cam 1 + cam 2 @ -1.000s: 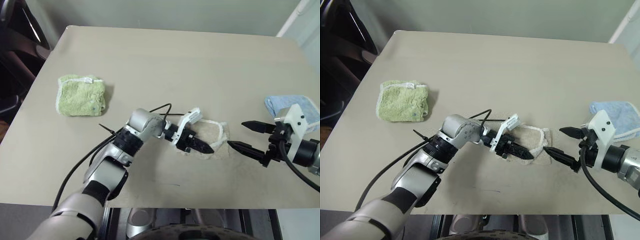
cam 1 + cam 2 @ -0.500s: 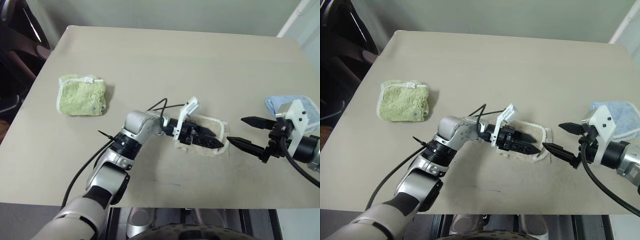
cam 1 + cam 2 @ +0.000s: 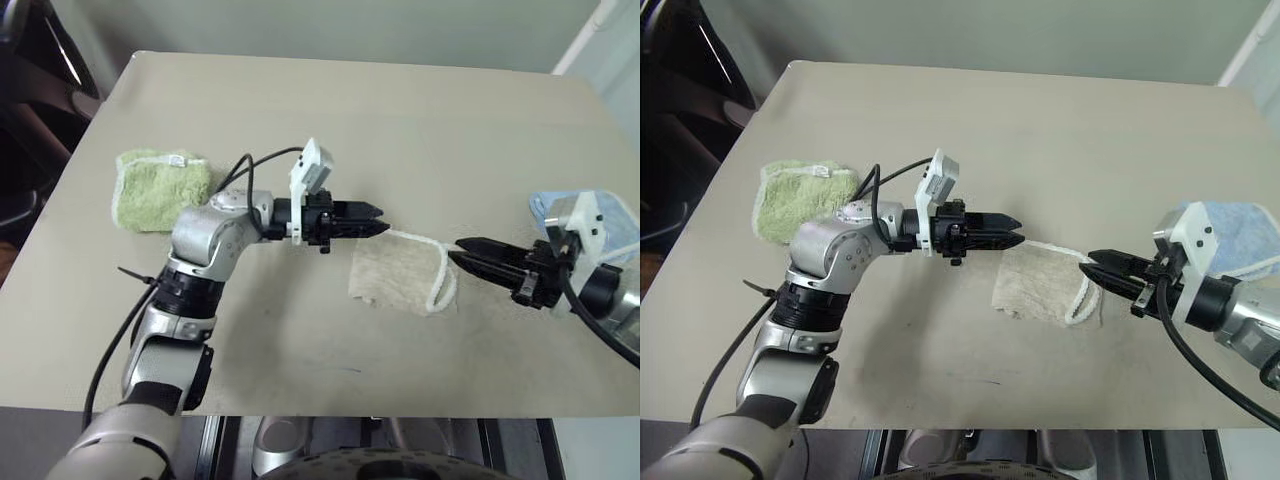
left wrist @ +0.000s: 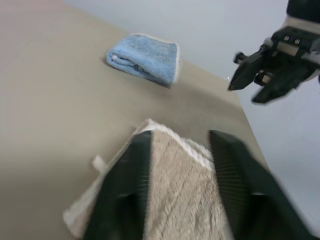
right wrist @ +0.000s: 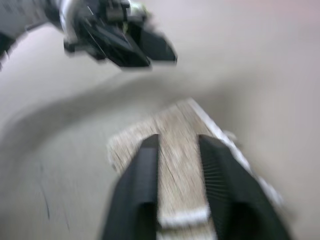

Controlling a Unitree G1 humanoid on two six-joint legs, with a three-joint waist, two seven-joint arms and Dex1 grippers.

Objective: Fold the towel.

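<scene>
From my head camera, the towel point(image 3: 398, 277) lies folded small on the tan table point(image 3: 400, 120), a little right of the frame's centre, its white edging looping along the right side. My left gripper point(image 3: 368, 222) hangs just up and left of the towel, pointing toward the right of the frame, its black fingers drawn near each other with nothing between them, clear of the cloth. My right gripper point(image 3: 470, 252) reaches in from the right edge, its two fingers close together and its tips right at the towel's white edge; I cannot tell whether they pinch that edge or only touch it. A light green folded towel point(image 3: 160, 187) sits at the left of the table, partly behind my left arm, and a light blue folded towel point(image 3: 590, 215) lies at the far right, behind my right wrist. In my left wrist view, my two fingers point(image 4: 127, 190) rise with a narrow gap, the beige cloth point(image 4: 175, 195) lying beyond and between them, the blue towel point(image 4: 145, 57) in the upper middle, and my other gripper point(image 4: 260, 70) at the upper right. In my right wrist view, blurred, my fingers point(image 5: 142, 195) stand over the towel point(image 5: 175, 140), a narrow strip of cloth showing between them, and my left gripper point(image 5: 135, 47) sits at the upper left.
</scene>
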